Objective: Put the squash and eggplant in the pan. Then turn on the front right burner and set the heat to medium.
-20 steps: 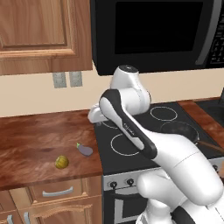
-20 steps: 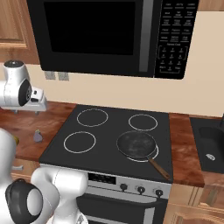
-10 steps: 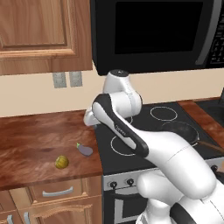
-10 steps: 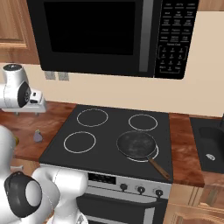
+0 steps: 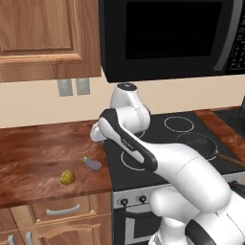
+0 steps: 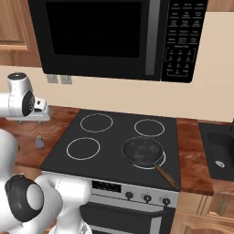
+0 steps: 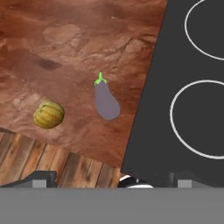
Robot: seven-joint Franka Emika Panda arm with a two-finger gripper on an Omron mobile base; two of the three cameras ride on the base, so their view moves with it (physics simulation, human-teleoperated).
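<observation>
On wood counter (image 5: 38, 153) left of cooktop (image 6: 114, 151): eggplant (image 7: 106, 102) near stove edge, squash (image 7: 48, 114) just beside it, apart | pan (image 6: 142, 151) w/ brown handle – sits on front right burner (image 6: 157, 163), empty | gripper (image 7: 111, 178) – fingers spread wide, nothing held, above counter over both veg
</observation>
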